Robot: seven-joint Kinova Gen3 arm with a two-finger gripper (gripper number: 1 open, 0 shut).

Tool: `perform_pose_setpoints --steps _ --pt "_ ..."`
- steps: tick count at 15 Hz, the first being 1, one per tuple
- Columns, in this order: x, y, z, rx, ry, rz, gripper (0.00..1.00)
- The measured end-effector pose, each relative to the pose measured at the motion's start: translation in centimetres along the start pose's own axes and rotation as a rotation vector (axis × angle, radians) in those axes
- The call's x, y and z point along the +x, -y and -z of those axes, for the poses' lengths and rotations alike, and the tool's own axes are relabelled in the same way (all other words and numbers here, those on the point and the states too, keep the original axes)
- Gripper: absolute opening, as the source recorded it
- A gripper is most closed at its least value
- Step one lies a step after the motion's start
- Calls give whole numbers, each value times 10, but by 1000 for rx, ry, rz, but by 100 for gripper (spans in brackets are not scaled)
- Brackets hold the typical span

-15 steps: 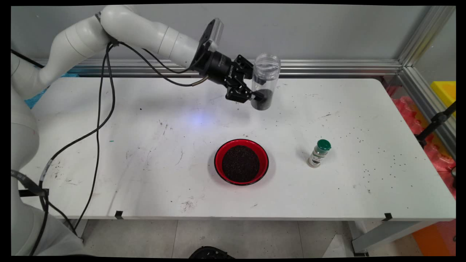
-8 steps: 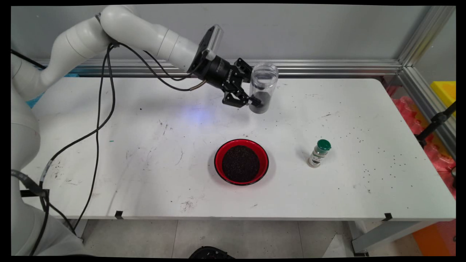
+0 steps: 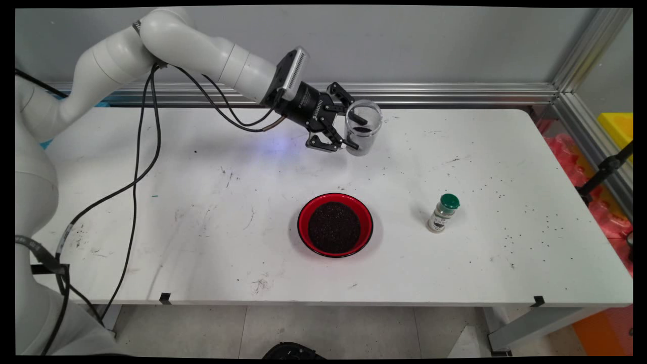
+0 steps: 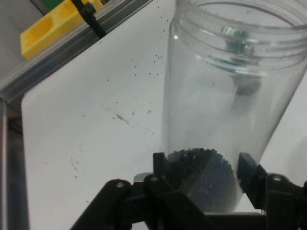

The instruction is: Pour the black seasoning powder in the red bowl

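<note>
Jar: the clear jar (image 3: 362,128) has dark grains at its bottom.
Fingers: the fingers (image 4: 160,163) pinch the jar's base.
Bowl: the red bowl (image 3: 335,225) is full of dark grains.

The main view looks down from above the table's (image 3: 202,202) near side toward the back wall. The hand view sits close behind the claw (image 4: 204,170), facing the clear jar (image 4: 225,96); both views share that jar (image 3: 362,126).
</note>
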Motion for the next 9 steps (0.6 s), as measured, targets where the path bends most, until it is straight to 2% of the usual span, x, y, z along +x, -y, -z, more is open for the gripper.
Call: perform_pose_setpoints --steps 9 --pt "2 0 -3 58 21 -267 0"
